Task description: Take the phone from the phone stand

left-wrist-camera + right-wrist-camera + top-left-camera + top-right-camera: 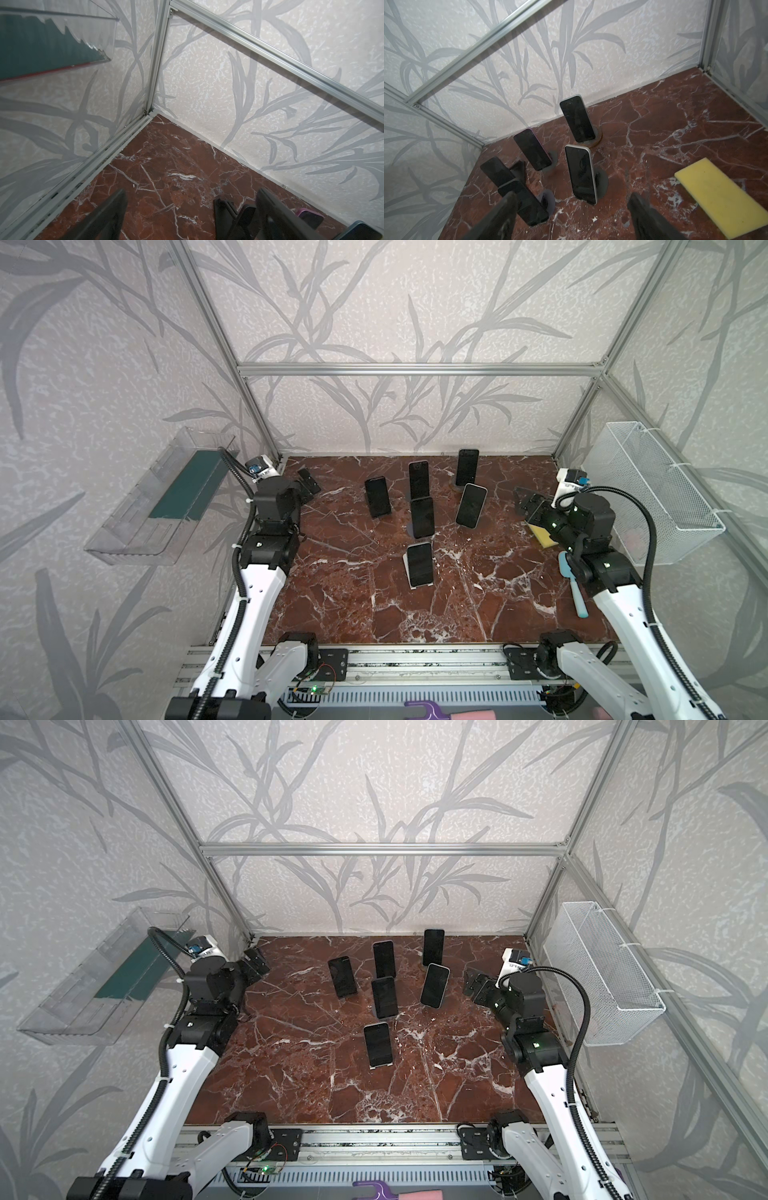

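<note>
I see phones (419, 564) long-axis upright on stands (603, 181), screens facing the desk (353, 614) near edge; left end effector (192, 195), right end effector (573, 196) spread, empty.

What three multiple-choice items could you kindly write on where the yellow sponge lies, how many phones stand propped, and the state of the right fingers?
1. The yellow sponge lies: A) on the table near the right fingers; B) in a bowl; C) under a phone.
2. Phones on stands: A) four; B) six; C) eight.
3. The right fingers are: A) shut on a phone; B) shut on the sponge; C) apart, holding nothing.
Key: A, the right wrist view shows it there; B, six screens count in both top views; C, nothing sits between them in that view.
</note>
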Controlling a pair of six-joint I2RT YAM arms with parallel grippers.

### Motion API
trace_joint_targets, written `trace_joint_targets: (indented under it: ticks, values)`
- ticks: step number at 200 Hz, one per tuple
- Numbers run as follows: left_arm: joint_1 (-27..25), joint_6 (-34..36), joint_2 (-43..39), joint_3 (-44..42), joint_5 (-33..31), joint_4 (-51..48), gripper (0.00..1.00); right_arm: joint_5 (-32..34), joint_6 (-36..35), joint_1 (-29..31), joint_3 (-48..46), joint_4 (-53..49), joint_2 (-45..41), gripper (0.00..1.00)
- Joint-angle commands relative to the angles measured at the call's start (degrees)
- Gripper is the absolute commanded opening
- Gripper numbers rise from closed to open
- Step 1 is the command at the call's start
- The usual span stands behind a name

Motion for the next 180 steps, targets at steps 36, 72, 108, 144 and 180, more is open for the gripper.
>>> trace_joint_targets:
  ticks: [36,72,108,144,180]
  values:
    - [-0.49,-8.28,6.88,1.3,20.58,6.74,0.83,3.31,-5.98,14.51,1.87,-10.82,2.53,0.81]
    - [-3.33,-7.56,5.8,0.09,20.65,4.35,0.83,12.4,-7.01,26.47,3.11,-11.1,6.5,0.84]
    - [-5.94,-5.82,4.7,0.32,16.14,1.91,0.83,15.03,-5.14,29.34,3.53,-7.88,10.08,0.85]
    - [-7.71,-6.36,4.79,0.34,17.08,1.8,0.82,19.78,-5.83,30.0,2.94,-6.07,10.75,0.88]
    - [-10.0,-7.13,4.63,0.37,17.5,1.64,0.82,32.7,-3.99,29.95,1.92,-3.9,11.23,0.92]
